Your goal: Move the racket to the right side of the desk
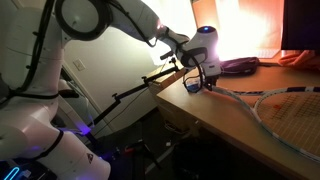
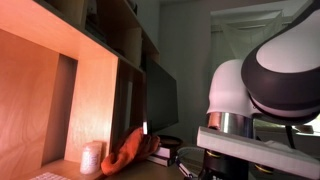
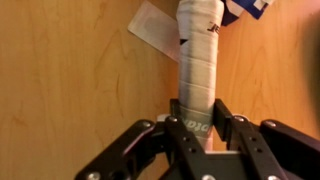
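Note:
The racket lies flat on the wooden desk [image 1: 230,118]. Its white strung head [image 1: 290,112] is at the right in an exterior view, and its handle runs left toward my gripper [image 1: 200,78]. In the wrist view the white-taped handle [image 3: 198,50] runs up the middle of the picture. My gripper [image 3: 198,112] is shut on that handle, one black finger pressed on each side near its throat end. In an exterior view [image 2: 262,75] the arm's body fills the right side and hides the racket.
A white paper slip [image 3: 152,28] and a blue-white object [image 3: 248,8] lie by the handle. A dark flat object [image 1: 238,66] sits behind the gripper. Shelves, a dark monitor [image 2: 160,100], a white cup [image 2: 92,158] and an orange object [image 2: 132,150] stand beyond. The desk's edge [image 1: 175,95] is near the gripper.

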### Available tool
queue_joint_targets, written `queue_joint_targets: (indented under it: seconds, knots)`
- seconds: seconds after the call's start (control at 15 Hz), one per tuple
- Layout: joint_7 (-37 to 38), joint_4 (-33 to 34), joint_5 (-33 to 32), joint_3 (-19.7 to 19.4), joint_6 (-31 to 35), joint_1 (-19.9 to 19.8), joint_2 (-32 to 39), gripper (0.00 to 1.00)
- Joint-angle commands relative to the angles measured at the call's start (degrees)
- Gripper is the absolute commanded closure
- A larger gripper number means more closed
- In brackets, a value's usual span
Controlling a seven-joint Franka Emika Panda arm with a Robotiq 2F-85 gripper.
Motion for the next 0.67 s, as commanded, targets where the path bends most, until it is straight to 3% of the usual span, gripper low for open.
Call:
queue_joint_targets:
  seconds: [0.0,0.27,0.6]
  knots:
    - [-4.6,-0.8,4.1,3.3,3.3,-4.7,0.5,0.89]
    - [-10.5,0.2,8.9,5.8,3.3,-9.0,3.6,0.89]
    - [-13.3,-0.1,13.3,5.8,2.8,-9.9,5.1,0.89]
